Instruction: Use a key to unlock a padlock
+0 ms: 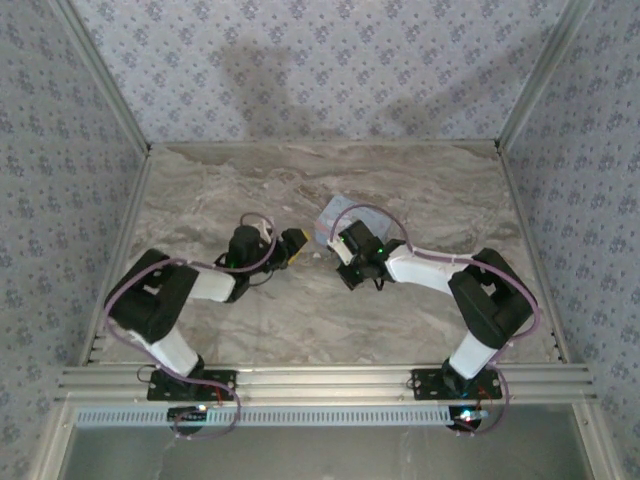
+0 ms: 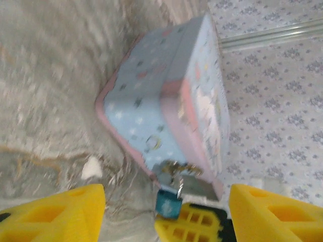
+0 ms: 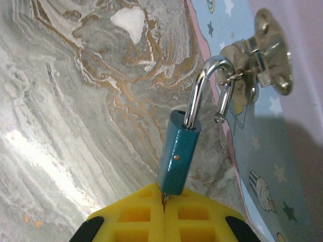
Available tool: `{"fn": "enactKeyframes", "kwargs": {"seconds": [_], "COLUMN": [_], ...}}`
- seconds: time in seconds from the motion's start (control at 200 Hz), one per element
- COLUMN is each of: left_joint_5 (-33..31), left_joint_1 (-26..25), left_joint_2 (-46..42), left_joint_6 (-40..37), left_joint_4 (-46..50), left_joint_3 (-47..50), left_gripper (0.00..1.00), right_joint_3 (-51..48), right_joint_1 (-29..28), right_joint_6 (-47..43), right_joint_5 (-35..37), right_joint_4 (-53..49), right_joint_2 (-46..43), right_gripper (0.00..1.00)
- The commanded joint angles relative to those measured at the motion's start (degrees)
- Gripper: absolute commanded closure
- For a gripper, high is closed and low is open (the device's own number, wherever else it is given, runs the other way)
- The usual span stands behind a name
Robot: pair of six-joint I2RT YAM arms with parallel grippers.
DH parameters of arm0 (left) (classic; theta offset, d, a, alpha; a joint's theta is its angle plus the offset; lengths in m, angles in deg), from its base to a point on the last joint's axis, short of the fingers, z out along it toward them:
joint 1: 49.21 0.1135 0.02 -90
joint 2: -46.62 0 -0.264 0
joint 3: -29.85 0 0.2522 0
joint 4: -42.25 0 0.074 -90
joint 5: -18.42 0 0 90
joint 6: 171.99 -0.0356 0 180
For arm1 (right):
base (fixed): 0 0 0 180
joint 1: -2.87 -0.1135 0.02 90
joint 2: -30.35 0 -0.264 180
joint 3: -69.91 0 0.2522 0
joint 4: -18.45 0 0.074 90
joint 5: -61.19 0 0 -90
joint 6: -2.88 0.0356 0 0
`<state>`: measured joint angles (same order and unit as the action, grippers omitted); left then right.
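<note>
Holding the key (image 3: 163, 198) straight in the padlock (image 3: 177, 154) is best; the right gripper (image 3: 164, 204) pinches it tight. The left gripper (image 1: 297, 246) is open, empty.

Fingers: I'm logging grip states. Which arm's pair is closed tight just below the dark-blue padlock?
The right arm's fingers, pressed together with no gap at the base of the padlock. The left arm's fingers stand wide apart, holding nothing.

Left arm (image 1: 165, 300) lower left, right arm (image 1: 480, 295) lower right: black joints, white links. Carry looped lilac cables (image 1: 372, 208). End in yellow grid-moulded fingers (image 2: 50, 212), black-edged.
</note>
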<state>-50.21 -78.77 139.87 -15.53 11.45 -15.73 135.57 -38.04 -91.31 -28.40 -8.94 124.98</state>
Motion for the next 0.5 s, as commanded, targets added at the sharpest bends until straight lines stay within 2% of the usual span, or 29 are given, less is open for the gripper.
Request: {"fn": "enactKeyframes", "kwargs": {"seconds": [0.0, 0.12, 0.29, 0.35, 0.495], "left_joint_5": [-6.3, -8.01, -9.18, -8.64, -6.65], "left_joint_1": [0.76, 1.66, 1.97, 2.22, 2.32], "left_joint_2": [-4.38, -2.11, 4.88, 7.23, 12.3], "left_joint_6": [-13.17, -17.21, -20.97, -21.52, -22.75], "left_joint_4": [24.07, 31.14, 36.46, 37.62, 40.08], "left_joint_3": [-8.63, -16.16, -25.79, -28.55, -34.37], "left_gripper": [0.33, 0.33, 0.33, 0.33, 0.33], "right_joint_3": [3.81, 5.99, 9.27, 10.48, 10.85], "right_joint_1": [-0.87, -1.44, -1.66, -1.49, -1.14], "right_joint_6": [-3.3, -3.67, -4.25, -4.5, -4.78], "right_joint_5": [-0.55, -1.12, -0.85, -2.56, -1.46], "right_joint_4": [-5.9, -7.81, -11.53, -13.78, -12.72], "right_joint_2": [2.06, 3.83, 6.55, 7.4, 7.52], "right_gripper": [1.0, 1.0, 1.0, 1.0, 1.0]}}
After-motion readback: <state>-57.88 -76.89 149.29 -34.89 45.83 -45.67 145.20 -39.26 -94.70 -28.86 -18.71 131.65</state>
